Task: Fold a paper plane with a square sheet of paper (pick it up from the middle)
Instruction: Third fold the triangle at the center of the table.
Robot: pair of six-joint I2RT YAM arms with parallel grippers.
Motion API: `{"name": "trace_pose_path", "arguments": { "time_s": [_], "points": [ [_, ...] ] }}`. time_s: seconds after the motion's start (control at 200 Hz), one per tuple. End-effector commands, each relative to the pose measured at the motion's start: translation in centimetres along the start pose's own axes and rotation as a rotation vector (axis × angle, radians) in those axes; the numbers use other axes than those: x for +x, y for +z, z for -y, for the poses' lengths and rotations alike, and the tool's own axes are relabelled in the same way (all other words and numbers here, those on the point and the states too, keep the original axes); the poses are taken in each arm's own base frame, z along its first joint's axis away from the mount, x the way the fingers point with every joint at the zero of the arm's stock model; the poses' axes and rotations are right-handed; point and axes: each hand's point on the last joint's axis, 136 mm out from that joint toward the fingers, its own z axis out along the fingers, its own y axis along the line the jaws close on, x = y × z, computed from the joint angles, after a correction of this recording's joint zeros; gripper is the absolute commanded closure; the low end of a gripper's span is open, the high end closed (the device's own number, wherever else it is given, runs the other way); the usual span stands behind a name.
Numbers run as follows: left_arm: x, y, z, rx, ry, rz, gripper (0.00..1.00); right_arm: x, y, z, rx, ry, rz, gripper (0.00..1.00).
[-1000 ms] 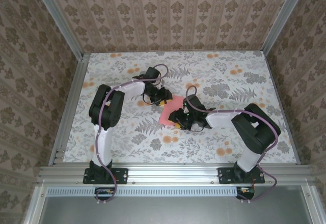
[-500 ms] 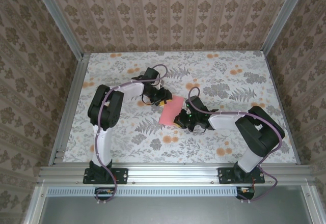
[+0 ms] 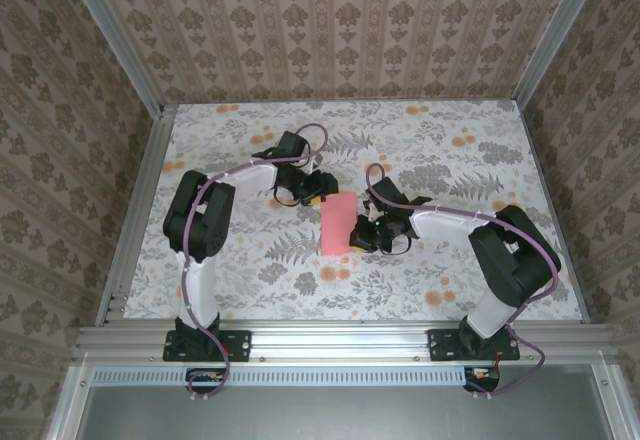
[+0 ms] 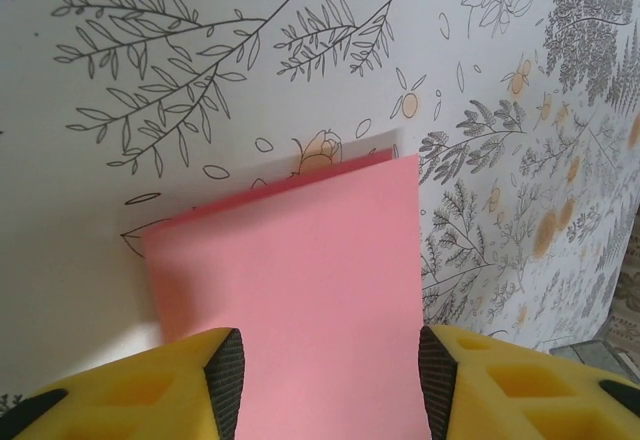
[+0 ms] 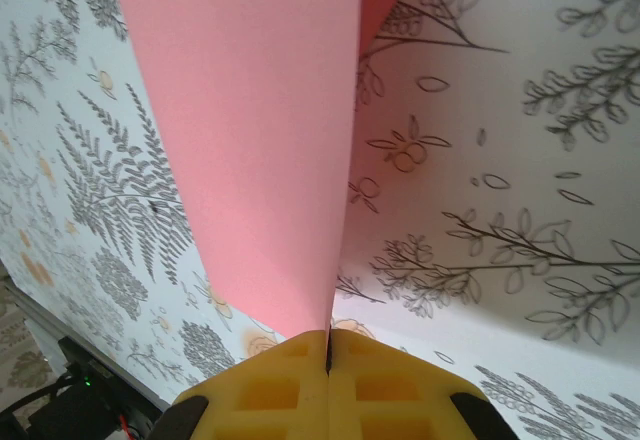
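The square sheet of paper (image 3: 338, 223) is salmon-pink and folded over into an upright narrow rectangle on the flowered table. My right gripper (image 3: 362, 232) is shut on its lower right edge. In the right wrist view the yellow jaws (image 5: 328, 345) pinch the doubled paper (image 5: 250, 130), which rises away from them. My left gripper (image 3: 318, 200) hovers at the sheet's upper left corner. In the left wrist view it stands open (image 4: 330, 375), with the pink paper (image 4: 300, 280) raised off the table under and between its fingers (image 4: 215, 380). The paper plane is out of view.
The flowered tablecloth (image 3: 450, 160) covers the whole table. Aluminium rails (image 3: 140, 210) run along the left, right and near edges, with patterned walls behind. Both arm bases (image 3: 205, 340) sit on the near rail.
My right gripper has shut on the paper and shifted right. The sheet has turned from tilted to upright and looks narrower. My left gripper's jaws have spread wider.
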Motion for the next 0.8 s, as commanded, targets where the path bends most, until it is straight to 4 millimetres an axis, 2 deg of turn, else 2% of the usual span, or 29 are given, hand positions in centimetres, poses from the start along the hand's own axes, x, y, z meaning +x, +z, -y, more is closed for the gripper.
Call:
{"name": "trace_pose_path", "arguments": {
  "time_s": [0.0, 0.11, 0.39, 0.515, 0.6, 0.8],
  "points": [
    [0.4, 0.6, -0.8, -0.031, 0.011, -0.035, 0.49, 0.8, -0.7, 0.3, 0.013, -0.012, -0.044, 1.00],
    [0.6, 1.3, -1.6, -0.057, 0.001, -0.053, 0.51, 0.5, -0.5, 0.3, 0.000, 0.019, -0.028, 0.99],
    [1.2, 2.1, -3.2, -0.110, -0.029, -0.080, 0.53, 0.2, -0.7, 0.3, -0.048, 0.107, 0.034, 0.82],
    [1.4, 2.3, -3.6, -0.119, -0.037, -0.086, 0.53, 0.2, -1.4, 0.6, -0.032, 0.114, 0.061, 0.78],
    [1.5, 2.4, -3.8, -0.120, -0.043, -0.090, 0.54, 0.2, -1.7, 0.5, -0.040, 0.115, 0.074, 0.78],
    [1.5, 2.5, -3.7, -0.117, -0.043, -0.091, 0.54, -0.1, -1.6, 0.1, -0.063, 0.129, 0.084, 0.90]
  ]
}}
